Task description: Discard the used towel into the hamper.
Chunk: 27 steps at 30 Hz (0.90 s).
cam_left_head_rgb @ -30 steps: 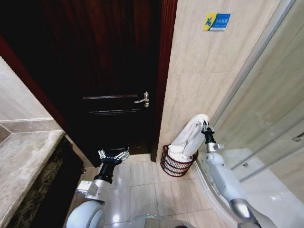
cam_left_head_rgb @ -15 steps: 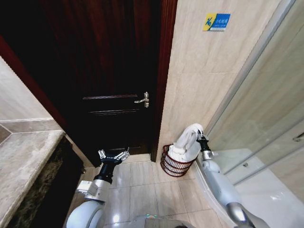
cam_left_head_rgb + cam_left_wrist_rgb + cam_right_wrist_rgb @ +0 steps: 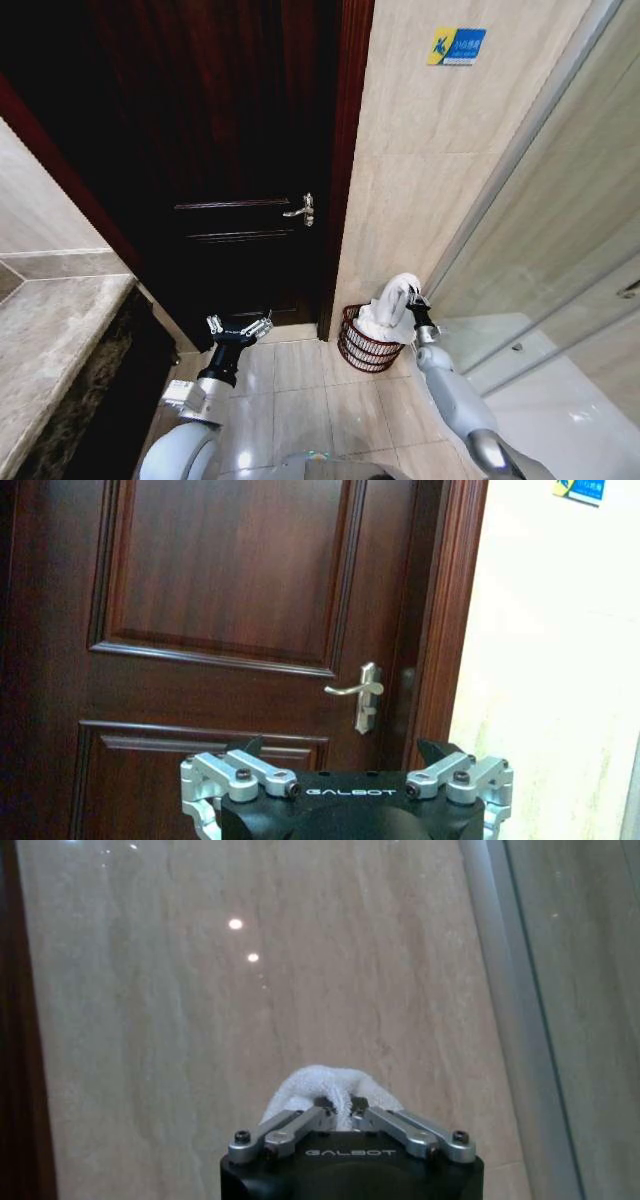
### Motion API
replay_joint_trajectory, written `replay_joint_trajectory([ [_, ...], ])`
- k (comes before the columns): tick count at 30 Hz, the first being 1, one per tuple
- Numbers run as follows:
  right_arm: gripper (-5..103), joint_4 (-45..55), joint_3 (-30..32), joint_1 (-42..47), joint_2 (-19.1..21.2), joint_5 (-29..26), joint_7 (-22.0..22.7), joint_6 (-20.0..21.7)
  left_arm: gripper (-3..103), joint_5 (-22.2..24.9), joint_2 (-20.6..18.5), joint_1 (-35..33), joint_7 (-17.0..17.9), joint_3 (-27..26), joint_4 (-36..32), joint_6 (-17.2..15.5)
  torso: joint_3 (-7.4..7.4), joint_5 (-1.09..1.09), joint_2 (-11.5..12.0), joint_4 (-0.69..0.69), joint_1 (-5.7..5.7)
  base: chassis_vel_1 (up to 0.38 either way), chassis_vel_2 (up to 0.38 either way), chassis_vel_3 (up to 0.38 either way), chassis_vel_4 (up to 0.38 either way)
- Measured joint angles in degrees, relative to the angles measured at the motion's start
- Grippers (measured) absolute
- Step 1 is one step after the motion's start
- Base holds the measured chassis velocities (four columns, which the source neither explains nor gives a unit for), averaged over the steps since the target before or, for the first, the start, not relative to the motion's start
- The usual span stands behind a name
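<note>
Right hand (image 3: 412, 299) (marked GALBOT) pinching white terry towel (image 3: 388, 306) over round reddish-brown woven hamper (image 3: 365, 346), left hand (image 3: 239, 326) spread, empty, before dark door (image 3: 240, 150).

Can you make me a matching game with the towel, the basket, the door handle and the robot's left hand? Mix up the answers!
Things:
1. towel
2. hamper
3. door handle
4. left hand

States:
A. open, holding nothing, in front of the door
B. silver, on the dark wooden door
C. white, pinched by the right hand
D. reddish-brown, on the floor by the tiled wall

Pairs: 1-C, 2-D, 3-B, 4-A
</note>
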<state>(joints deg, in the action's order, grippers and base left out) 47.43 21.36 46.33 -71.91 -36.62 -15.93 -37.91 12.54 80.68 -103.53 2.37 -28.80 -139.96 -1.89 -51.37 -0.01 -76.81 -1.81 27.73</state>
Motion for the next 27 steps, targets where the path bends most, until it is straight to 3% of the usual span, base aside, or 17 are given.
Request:
replay_joint_trajectory([
  [27,4,1.3,1.7,5.4,-0.5,0.7,-4.2,-2.2,100,0.0,0.0,0.0,0.0,0.0,0.0,0.0,0.00,0.01,0.0,0.01,-0.01,-0.002,0.002,0.002,-0.001],
])
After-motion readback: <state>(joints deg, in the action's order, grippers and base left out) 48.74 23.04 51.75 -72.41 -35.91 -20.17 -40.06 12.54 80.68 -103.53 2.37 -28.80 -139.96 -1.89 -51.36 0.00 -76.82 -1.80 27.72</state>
